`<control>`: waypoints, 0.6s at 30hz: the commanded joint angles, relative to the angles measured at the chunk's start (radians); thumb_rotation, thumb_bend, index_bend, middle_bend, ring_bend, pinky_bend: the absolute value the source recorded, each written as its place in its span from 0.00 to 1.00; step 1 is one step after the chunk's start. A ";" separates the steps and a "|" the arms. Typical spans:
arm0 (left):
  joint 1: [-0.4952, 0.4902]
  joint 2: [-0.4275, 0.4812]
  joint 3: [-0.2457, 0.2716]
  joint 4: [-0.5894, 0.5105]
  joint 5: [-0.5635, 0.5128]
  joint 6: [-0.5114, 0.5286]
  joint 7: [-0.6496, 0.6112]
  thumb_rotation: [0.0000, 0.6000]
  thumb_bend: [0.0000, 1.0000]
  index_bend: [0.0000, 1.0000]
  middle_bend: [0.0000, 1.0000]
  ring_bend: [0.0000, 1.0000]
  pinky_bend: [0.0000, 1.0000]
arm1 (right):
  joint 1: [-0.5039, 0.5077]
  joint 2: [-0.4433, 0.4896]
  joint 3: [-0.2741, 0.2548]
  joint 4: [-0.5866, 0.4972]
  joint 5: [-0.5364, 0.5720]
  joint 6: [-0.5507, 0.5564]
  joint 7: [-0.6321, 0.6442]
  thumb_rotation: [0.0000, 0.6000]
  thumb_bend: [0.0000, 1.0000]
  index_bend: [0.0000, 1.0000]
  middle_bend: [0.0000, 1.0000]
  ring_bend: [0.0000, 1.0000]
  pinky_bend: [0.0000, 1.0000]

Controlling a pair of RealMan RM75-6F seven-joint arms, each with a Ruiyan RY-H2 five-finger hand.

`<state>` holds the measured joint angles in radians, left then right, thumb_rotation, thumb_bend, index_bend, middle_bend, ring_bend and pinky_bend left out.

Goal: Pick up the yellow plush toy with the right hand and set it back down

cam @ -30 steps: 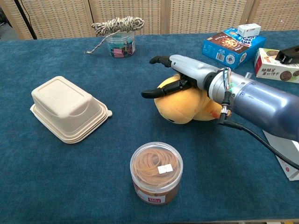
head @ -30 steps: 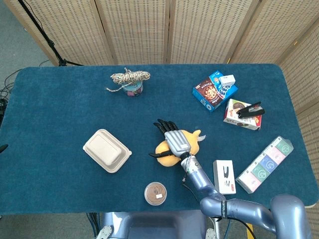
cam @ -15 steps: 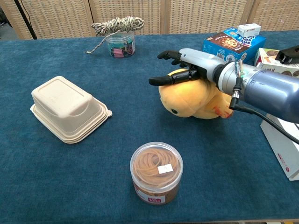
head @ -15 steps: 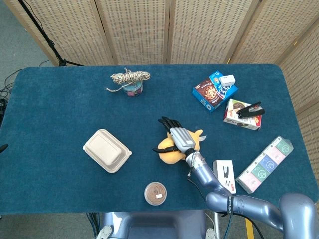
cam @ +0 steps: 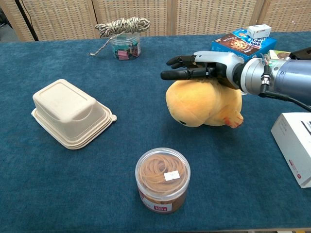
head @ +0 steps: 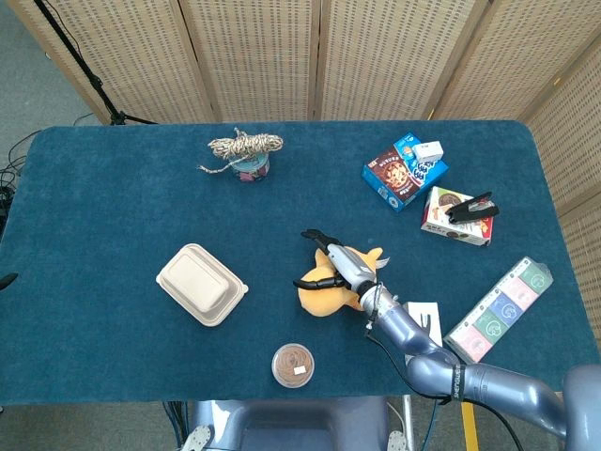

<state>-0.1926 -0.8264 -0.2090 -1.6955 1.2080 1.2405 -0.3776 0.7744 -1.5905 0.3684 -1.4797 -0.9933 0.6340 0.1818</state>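
Your right hand [cam: 206,72] lies flat across the top of the plush toy [cam: 204,103], fingers [cam: 181,74] stretched out straight over its head and open. The toy sits on the table [cam: 73,184] near the middle. A jar of rubber bands [cam: 162,179] stands in front of it, and a clamshell box [cam: 69,113] lies well to its left.

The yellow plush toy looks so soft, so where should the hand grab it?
Probably around the rounded body of the yellow plush toy, coming from above. It lies low on the table with its broad back up, and the right hand is already over it with fingers extended.
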 commanded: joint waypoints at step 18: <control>-0.002 -0.001 0.000 -0.005 -0.004 0.000 0.010 1.00 0.00 0.00 0.00 0.00 0.00 | -0.007 -0.007 -0.012 0.121 -0.011 0.037 0.100 0.44 0.00 0.00 0.00 0.00 0.00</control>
<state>-0.1944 -0.8274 -0.2093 -1.7010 1.2038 1.2401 -0.3673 0.7679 -1.5951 0.3575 -1.3609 -1.0052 0.6688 0.2815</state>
